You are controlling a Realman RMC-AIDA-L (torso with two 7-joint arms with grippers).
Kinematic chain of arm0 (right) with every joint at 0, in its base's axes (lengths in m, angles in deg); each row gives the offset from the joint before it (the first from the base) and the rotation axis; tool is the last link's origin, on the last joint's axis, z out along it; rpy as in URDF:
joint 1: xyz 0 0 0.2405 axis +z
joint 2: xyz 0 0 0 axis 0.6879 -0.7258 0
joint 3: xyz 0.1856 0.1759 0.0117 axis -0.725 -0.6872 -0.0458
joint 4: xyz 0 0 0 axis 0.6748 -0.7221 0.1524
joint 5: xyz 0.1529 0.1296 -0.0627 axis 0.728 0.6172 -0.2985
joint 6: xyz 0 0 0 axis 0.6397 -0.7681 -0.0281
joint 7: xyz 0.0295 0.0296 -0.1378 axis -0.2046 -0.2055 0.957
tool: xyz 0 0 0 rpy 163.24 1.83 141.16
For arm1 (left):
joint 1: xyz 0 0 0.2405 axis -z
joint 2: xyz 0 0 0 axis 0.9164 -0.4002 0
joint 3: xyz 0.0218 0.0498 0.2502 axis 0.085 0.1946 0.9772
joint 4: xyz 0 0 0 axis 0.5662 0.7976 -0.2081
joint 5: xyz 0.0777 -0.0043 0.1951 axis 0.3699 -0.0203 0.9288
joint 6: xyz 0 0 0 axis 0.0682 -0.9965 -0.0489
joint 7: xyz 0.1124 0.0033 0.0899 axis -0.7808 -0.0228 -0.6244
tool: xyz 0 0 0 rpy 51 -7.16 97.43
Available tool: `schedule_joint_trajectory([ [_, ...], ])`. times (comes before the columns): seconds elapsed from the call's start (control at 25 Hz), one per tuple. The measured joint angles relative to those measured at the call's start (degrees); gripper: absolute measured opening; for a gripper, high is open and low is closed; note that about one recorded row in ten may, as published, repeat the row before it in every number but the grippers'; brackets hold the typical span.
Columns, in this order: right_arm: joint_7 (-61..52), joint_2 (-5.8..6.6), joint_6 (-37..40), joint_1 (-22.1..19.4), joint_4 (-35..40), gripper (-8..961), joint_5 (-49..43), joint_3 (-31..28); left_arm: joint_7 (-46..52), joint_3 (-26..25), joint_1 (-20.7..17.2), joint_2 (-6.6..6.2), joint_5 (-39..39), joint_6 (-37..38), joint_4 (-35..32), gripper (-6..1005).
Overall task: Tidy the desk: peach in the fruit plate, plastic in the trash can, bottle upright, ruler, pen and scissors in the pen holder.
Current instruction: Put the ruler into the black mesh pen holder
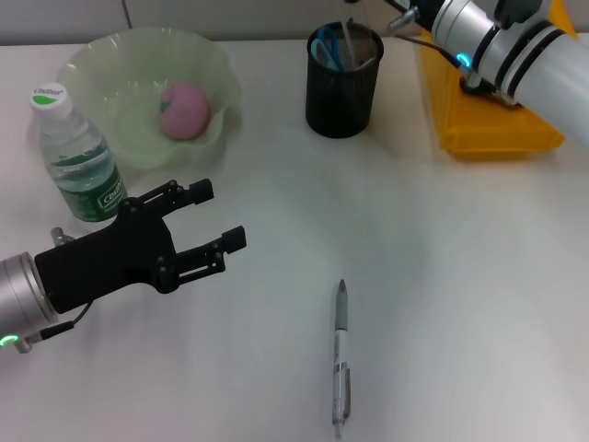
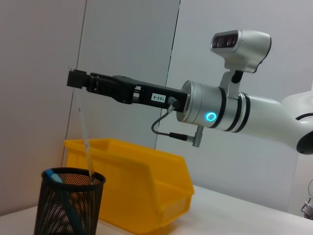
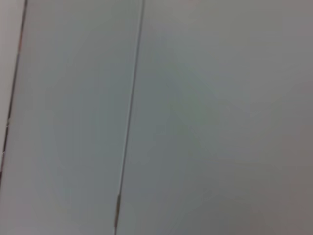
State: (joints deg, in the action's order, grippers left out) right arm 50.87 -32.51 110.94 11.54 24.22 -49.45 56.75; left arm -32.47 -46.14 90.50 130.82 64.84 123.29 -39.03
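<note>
A pale desk runs back to a plain grey wall. From the head view, take the black mesh holder (image 1: pixel 343 81) as the marker. Blue scissors (image 1: pixel 328 46) already stand in it, and a clear ruler (image 1: pixel 352 37) is sliding in beside them. The right gripper (image 1: pixel 405 16) hangs just above and behind the holder, at the frame's edge. The yellow bin (image 1: pixel 488 120) sits just right of the holder, under the right arm. Well left of the holder is the green plate (image 1: pixel 101 74) with the peach (image 1: pixel 185 110) in it, and the bottle (image 1: pixel 78 157) stands upright in front of that plate. The pen (image 1: pixel 340 354) lies alone on the bare desk, well in front of the holder, its tip pointing towards it. The left gripper (image 1: pixel 207 216) hovers near the bottle, far left and in front of the holder, fingers spread wide, holding and touching nothing.

From the left wrist view, the right gripper (image 2: pixel 78 79) shows side-on, high above the holder (image 2: pixel 68 200), pinching the top end of the ruler (image 2: pixel 84 132), whose lower end already dips inside the rim. The bin (image 2: pixel 142 191) stands behind.

The right wrist view gives only wall.

I'd judge the ruler is being dropped in. To do it well, keep it near upright, lower until the end rests at the bottom, then release, so it doesn't tip the holder or catch the scissors. The pen would remain.
</note>
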Motion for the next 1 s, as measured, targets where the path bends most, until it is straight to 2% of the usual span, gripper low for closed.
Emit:
schedule_joint_trajectory([
  [1.0, -2.05, 0.00, -1.59, 0.24, 0.21, 390, 0.28, 1.28, -2.87, 0.00, -0.17, 0.00, -2.13, -1.78, 2.63, 800],
])
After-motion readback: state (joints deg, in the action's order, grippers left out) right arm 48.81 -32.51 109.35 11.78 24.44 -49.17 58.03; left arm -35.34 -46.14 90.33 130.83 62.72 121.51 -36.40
